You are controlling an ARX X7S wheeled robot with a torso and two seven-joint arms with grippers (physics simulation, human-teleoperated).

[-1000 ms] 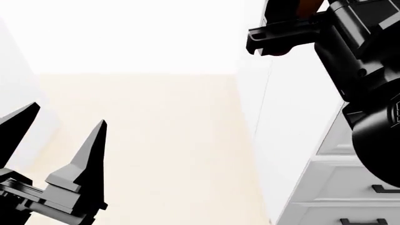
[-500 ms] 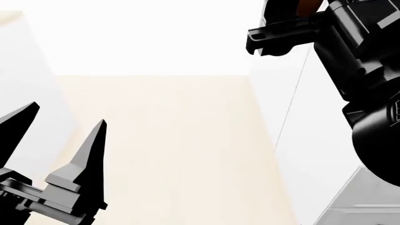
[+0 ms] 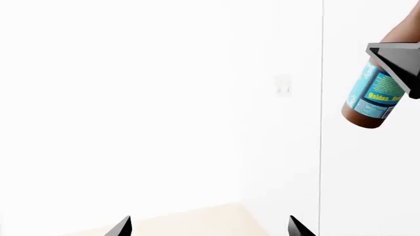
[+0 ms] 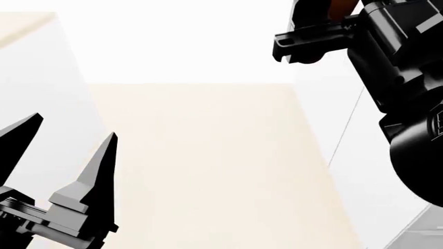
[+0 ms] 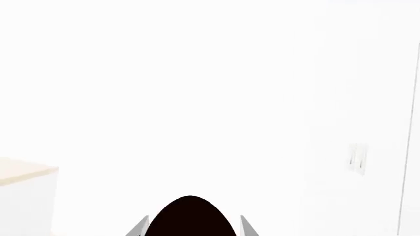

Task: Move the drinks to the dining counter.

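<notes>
Right pincer [image 3: 394, 64]: clamped on the brown bottle [image 3: 371, 96], high in the air. Seen from the left wrist, the grey fingers cross the bottle above the blue label, with the base hanging free below them. In the right wrist view the dark rounded body [image 5: 189, 216] fills the gap between the two grey fingertips, so the grip looks centred. In the head view only a sliver of brown shows behind the black housing of that pincer [image 4: 312, 36].

Left pincer [image 4: 62, 161]: spread wide and empty, points up, nothing between them.

Handling, as a judgement: glass, so stiff, smooth and likely slippery, heavy for its width and breakable if dropped. You hold it on the body near the label's upper edge; that is a fair place, but the weight below the fingers can swing it.

Orientation: the long axis is tilted off upright, base angled down and to one side in the left wrist view. The neck end runs out of the picture beyond the fingers.

Outward: white walls all around, a pale floor strip ahead [image 4: 207, 166], and a wall switch [image 5: 357, 158]. A cream-topped block [image 5: 26, 172] sits at the margin of the right wrist view; I cannot tell whether it is the dining table. The other two drinks are out of sight.
</notes>
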